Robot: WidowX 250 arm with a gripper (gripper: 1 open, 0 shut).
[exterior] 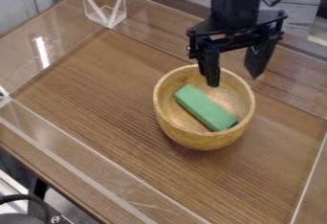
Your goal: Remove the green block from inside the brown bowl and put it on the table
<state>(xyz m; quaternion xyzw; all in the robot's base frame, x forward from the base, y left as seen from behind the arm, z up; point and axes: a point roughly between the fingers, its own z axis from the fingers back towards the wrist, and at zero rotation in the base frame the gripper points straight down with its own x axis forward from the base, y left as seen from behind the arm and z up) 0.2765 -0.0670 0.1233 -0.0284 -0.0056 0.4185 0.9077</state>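
The green block (206, 107) lies slanted inside the brown bowl (205, 135), which stands right of the middle of the table (102, 103). My black gripper (234, 69) hangs over the bowl's far rim, pointing down. Its jaws stand wide open with nothing between them. One finger (209, 72) hangs just above the block's far end, the other finger (258, 61) above the bowl's far right rim. Neither finger touches the block.
Low clear acrylic walls (38, 51) edge the tabletop. A small clear stand (105, 10) sits at the back left corner. Bare wood lies left of and in front of the bowl.
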